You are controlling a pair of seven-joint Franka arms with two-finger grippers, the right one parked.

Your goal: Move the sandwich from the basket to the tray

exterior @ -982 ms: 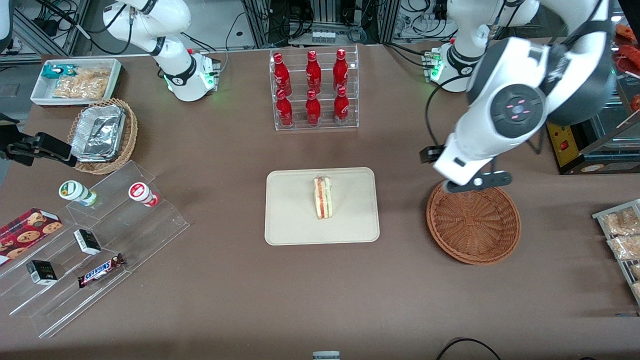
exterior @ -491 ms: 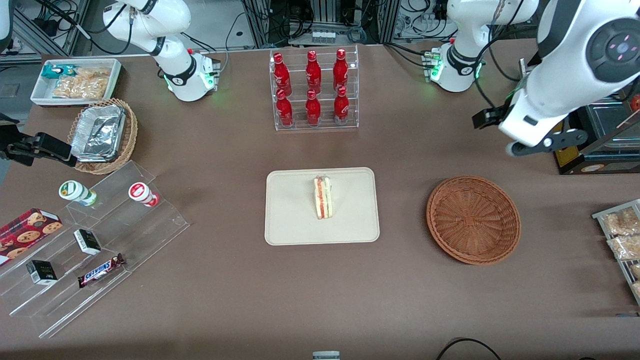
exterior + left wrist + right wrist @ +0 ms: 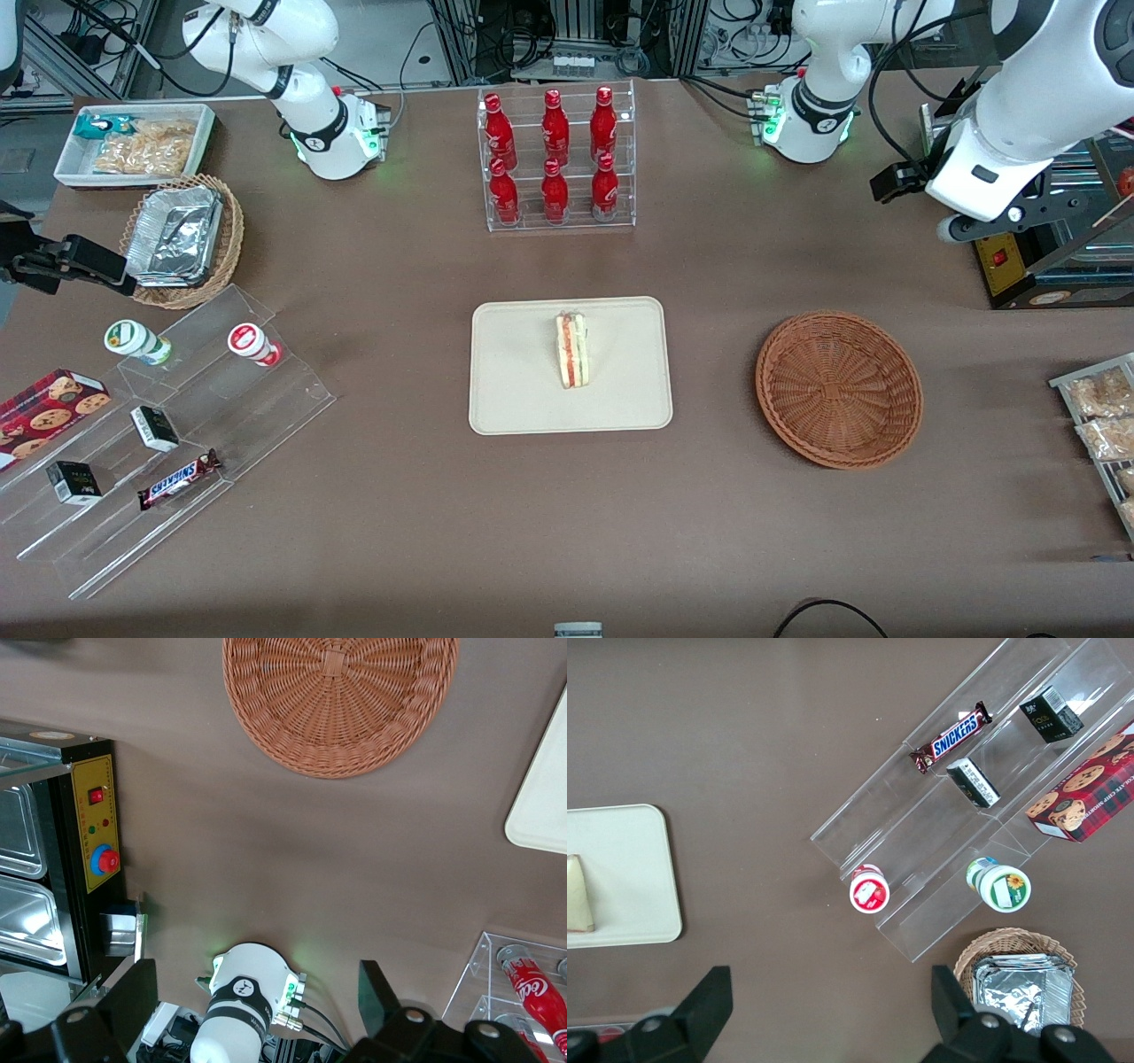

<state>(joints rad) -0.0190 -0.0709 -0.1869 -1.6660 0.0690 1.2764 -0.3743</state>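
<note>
The sandwich (image 3: 571, 350) lies on its side on the cream tray (image 3: 514, 381), with the red filling stripe facing up. The reddish-brown wicker basket (image 3: 837, 390) sits beside the tray, toward the working arm's end, and holds nothing. My left gripper (image 3: 1001, 221) hangs high above the table, farther from the front camera than the basket and next to a black appliance. In the left wrist view the gripper (image 3: 252, 997) is open and empty, and the basket (image 3: 341, 700) and a corner of the tray (image 3: 542, 788) show. The right wrist view shows the sandwich (image 3: 578, 895) on the tray (image 3: 629, 868).
A clear rack of red bottles (image 3: 555, 159) stands farther from the camera than the tray. A black appliance with a yellow panel (image 3: 1010, 266) and snack bags (image 3: 1099, 416) are at the working arm's end. A stepped acrylic shelf (image 3: 168, 425) lies toward the parked arm's end.
My left arm has risen from above the basket and swung away toward the working arm's end of the table. Sandwich, tray and basket have not moved.
</note>
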